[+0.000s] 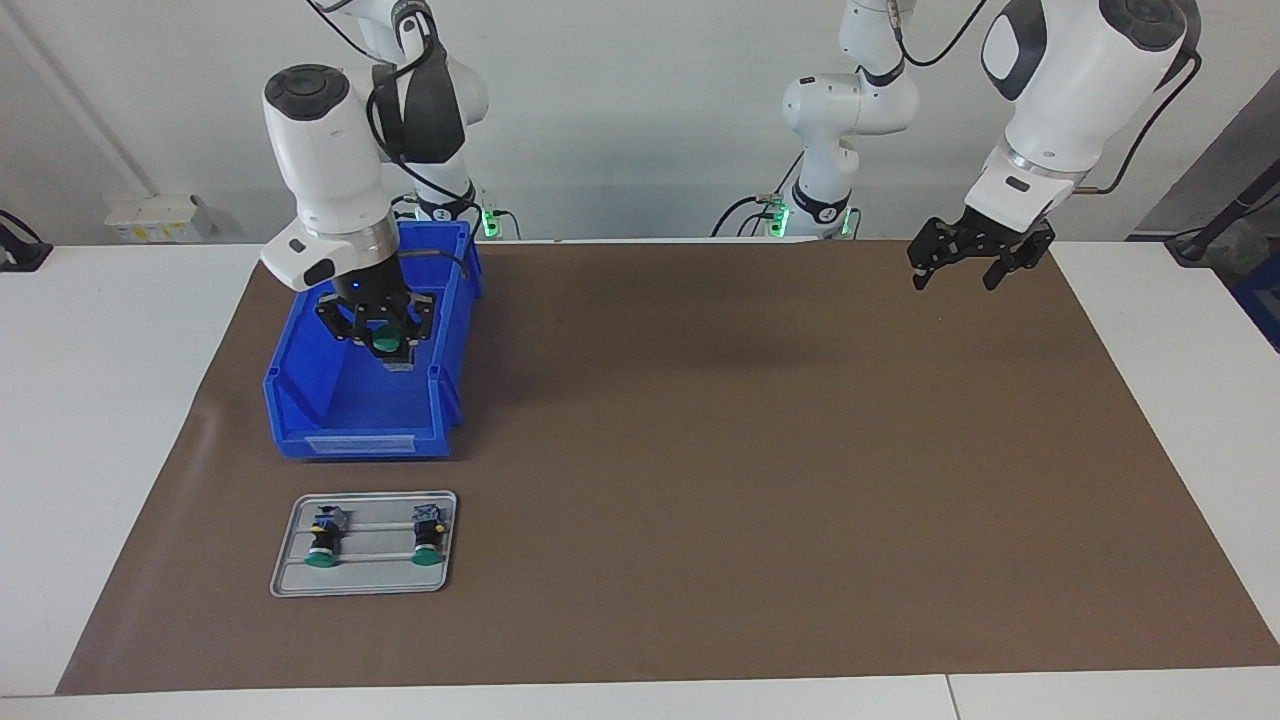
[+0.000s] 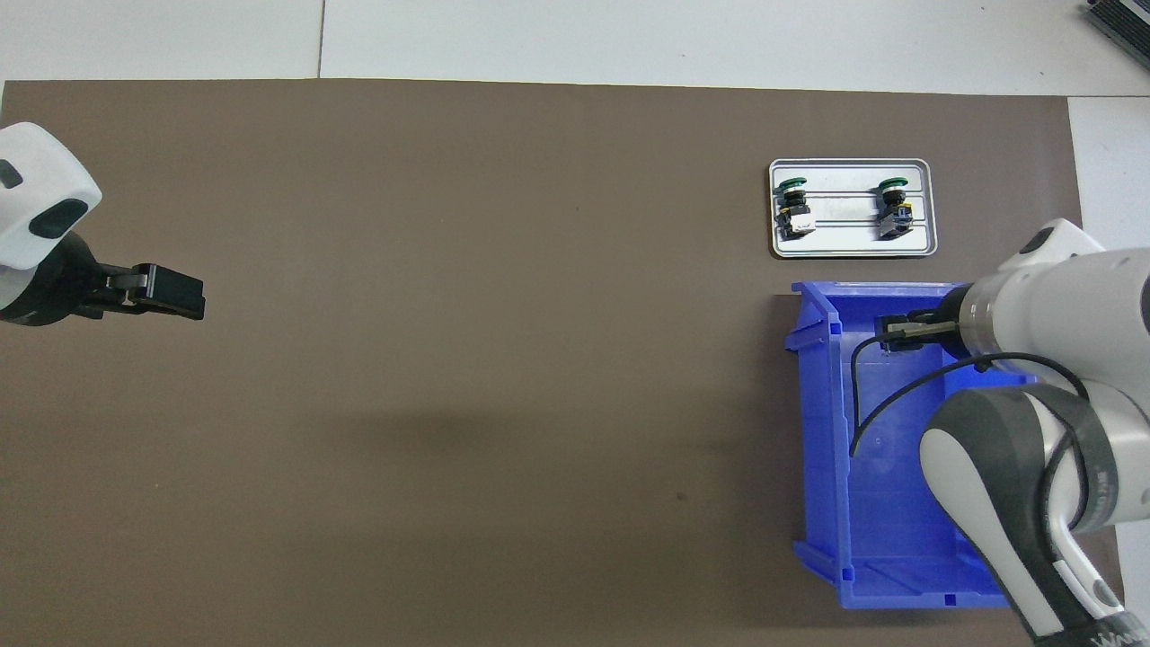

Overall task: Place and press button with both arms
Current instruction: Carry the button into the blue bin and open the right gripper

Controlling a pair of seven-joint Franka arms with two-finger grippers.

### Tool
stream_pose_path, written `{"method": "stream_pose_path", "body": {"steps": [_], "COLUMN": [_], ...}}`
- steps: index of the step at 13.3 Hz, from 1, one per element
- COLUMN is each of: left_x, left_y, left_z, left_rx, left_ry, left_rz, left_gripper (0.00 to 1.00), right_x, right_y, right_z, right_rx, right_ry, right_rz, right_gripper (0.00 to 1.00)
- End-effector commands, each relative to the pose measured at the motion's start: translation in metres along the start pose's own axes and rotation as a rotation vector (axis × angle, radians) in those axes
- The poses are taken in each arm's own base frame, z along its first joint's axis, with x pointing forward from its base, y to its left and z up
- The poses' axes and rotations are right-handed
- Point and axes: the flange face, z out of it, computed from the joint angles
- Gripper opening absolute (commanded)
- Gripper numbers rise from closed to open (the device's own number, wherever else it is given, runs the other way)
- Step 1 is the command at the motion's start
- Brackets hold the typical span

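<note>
Button (image 1: pixel 384 341) gripped in right hand (image 1: pixel 386 345), over bin (image 1: pixel 300 400)

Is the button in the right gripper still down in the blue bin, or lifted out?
Lifted: the right gripper is shut on the button, held above the blue bin floor.

Robot lab: two white arms (image 1: pixel 330 150), brown mat (image 1: pixel 700 450), blue bin, metal tray.

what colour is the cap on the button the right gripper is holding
Green, on the button in the right gripper; clearest in the facing view.
</note>
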Motion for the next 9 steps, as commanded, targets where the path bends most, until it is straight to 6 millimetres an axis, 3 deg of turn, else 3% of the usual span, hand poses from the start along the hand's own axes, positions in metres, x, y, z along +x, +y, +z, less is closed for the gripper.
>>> {"method": "stream_pose_path", "body": {"steps": [1,3,7,9], "left_x": [-0.009,-0.009,-0.009,-0.009], "left_y": [-0.002,-0.002,-0.002,-0.002], "left_z": [-0.001,-0.001,-0.001,-0.001], "left_rx": [-0.009,-0.009,-0.009,-0.009], "left_ry": [0.002,0.002,0.002,0.002], "left_rz": [0.004,0.004,0.004,0.004], "left_gripper": [1.00,1.00,1.00,1.00], "right_x": [-0.033,-0.041,-0.046,-0.045], "right_y": [0.016,0.020,0.023,0.025], "right_z": [0.040,0.063,0.085,0.098], "right_rx": [0.010,0.011,0.010,0.008], "right_ry": [0.047,0.047,0.032,0.033], "right_rz": [0.009,0.019,0.028,0.045], "right_gripper": [0.00,0.00,0.00,0.11]}}
